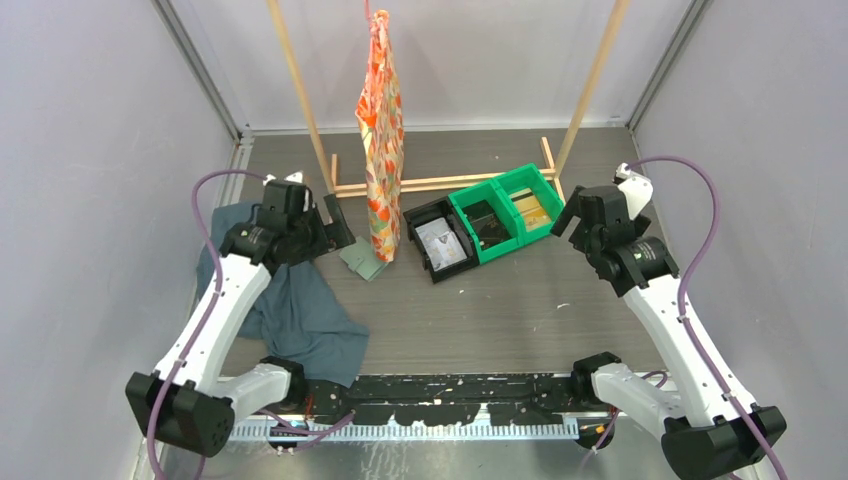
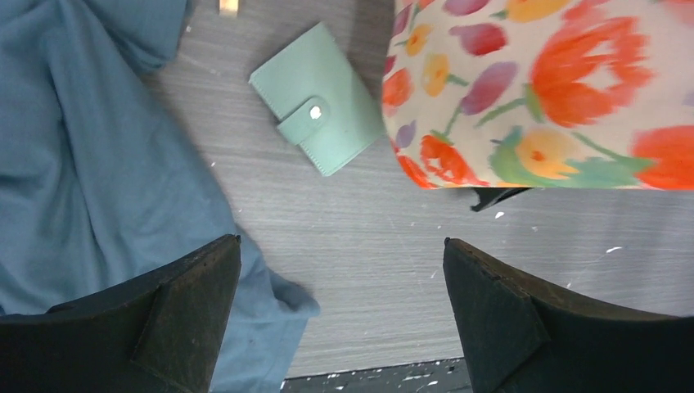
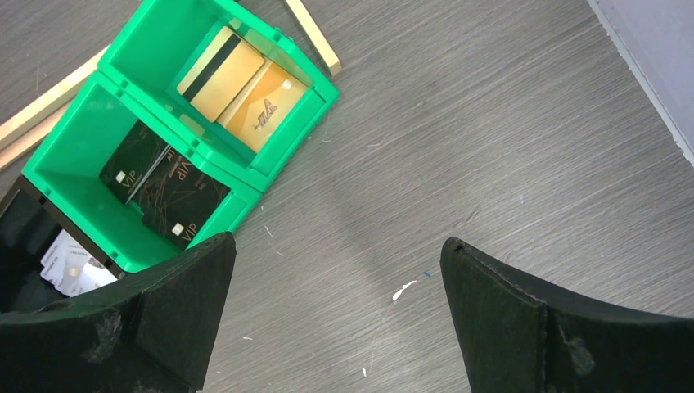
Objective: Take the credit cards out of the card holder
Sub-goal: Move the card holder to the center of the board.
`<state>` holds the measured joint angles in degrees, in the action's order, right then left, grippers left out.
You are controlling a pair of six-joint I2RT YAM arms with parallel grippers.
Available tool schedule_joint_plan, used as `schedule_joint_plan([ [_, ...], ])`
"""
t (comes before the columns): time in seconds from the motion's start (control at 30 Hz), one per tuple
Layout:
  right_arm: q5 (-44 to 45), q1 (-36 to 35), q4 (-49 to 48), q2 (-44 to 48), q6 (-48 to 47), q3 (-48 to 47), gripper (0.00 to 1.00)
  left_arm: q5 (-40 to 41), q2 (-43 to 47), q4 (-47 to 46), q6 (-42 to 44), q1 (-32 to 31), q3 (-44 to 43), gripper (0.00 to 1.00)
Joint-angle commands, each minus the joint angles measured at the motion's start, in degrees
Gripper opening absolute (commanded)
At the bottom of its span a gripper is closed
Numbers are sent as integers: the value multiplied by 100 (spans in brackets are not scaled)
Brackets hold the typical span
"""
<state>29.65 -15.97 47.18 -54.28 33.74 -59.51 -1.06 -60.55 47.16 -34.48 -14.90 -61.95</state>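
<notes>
Near: left jaws, right jaws spread wide, empty, over bench (image 2: 368,237). Beyond left jaws: card holder (image 2: 317,98), flat, snap closed, between teal cloth (image 2: 82,164) and floral bag (image 2: 540,82). Likely reach stage; next: descend, pin holder, unsnap tab.

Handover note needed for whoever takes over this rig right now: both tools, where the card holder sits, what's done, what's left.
Left tool: open, empty, hovering above the table short of the card holder.
Right tool: open, empty, over bare table beside the green bins.
Card holder: flat on the table between the teal cloth and the hanging floral bag, snap tab closed.
Done: nothing visible; holder unopened.
Left: grasp it, open it, pull the cards out.
</notes>
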Motion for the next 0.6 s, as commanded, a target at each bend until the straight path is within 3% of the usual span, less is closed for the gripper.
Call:
schedule_joint_plan([
  [0.0, -188, 4, -171, 189, 34, 62, 100, 207, -340, 302, 18, 4, -38, 95],
  [0.2, -407, 4, -161, 422, 78, 109, 100, 434, -911, -47, -545, 4, 315, 86],
  [0.37, -187, 6, -50, 643, 227, 195, 100, 582, -1363, -914, -837, 4, 591, 70],
  [0.57, -271, 5, -55, 936, 287, 301, 100, 473, -2220, -1282, -1042, -13, 331, 66],
])
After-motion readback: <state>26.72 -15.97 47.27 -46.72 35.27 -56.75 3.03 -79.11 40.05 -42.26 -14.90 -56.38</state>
